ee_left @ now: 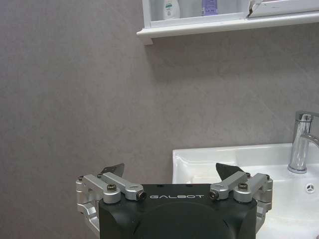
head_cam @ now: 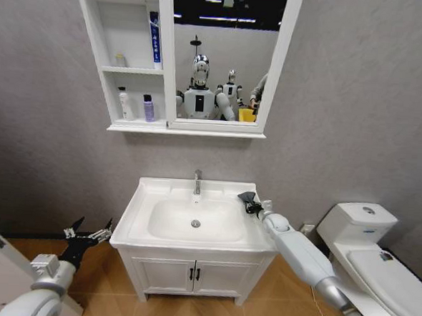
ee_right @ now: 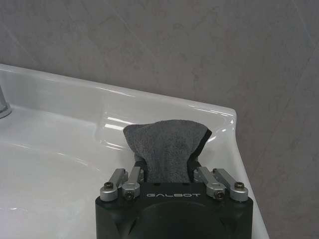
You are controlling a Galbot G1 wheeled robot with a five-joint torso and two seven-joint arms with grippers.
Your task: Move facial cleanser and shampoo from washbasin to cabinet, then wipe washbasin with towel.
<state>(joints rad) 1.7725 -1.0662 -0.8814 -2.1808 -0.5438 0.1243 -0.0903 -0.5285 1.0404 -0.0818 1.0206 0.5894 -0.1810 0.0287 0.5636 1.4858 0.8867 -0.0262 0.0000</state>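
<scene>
The white washbasin (head_cam: 143, 197) with its chrome faucet (head_cam: 197, 182) stands in the middle. My right gripper (head_cam: 250, 202) rests on its back right corner, opening around the dark grey towel (head_cam: 247, 198). In the right wrist view the towel (ee_right: 167, 144) bunches up between the fingers (ee_right: 124, 181) over the washbasin rim (ee_right: 219, 112). My left gripper (head_cam: 88, 235) hangs open and holds nothing, left of the washbasin and near the height of its top. The cabinet (head_cam: 109, 69) holds a white bottle (head_cam: 123, 102), a purple bottle (head_cam: 149, 108) and a blue tube (head_cam: 154, 38). I cannot tell which are the facial cleanser and shampoo.
A white toilet (head_cam: 364, 239) stands right of my right arm. A two-door floor vanity (head_cam: 193, 275) carries the washbasin. The cabinet's mirror (head_cam: 225, 51) reflects robots. The left wrist view shows the open left gripper (ee_left: 170, 172), the washbasin corner (ee_left: 199, 159), the faucet (ee_left: 301, 144) and the cabinet's bottom ledge (ee_left: 224, 26).
</scene>
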